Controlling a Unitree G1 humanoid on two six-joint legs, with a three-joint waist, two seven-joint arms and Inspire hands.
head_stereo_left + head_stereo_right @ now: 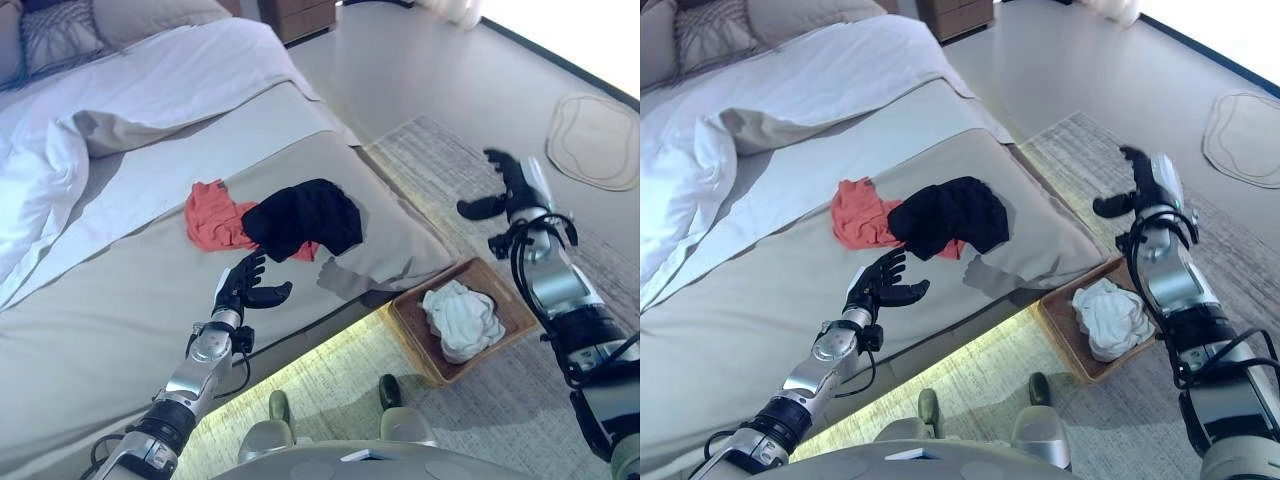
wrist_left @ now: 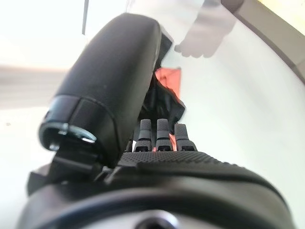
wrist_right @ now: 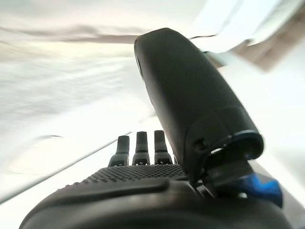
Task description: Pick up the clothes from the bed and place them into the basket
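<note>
A black garment [image 1: 305, 216] lies on the beige bed cover, partly over an orange garment [image 1: 209, 218]. My left hand [image 1: 243, 285] is open above the bed, just short of the black garment's near edge; the garments show past its fingers in the left wrist view [image 2: 164, 93]. A brown basket [image 1: 500, 296] stands on the floor beside the bed with a white cloth [image 1: 461, 319] in it. My right hand [image 1: 505, 190] is open and empty, raised above the rug beyond the basket.
White bedding [image 1: 60, 150] is bunched at the bed's far left with pillows [image 1: 60, 35] at the head. A striped grey rug [image 1: 450, 170] lies under the basket. A small pale mat [image 1: 592, 140] lies on the floor at the far right.
</note>
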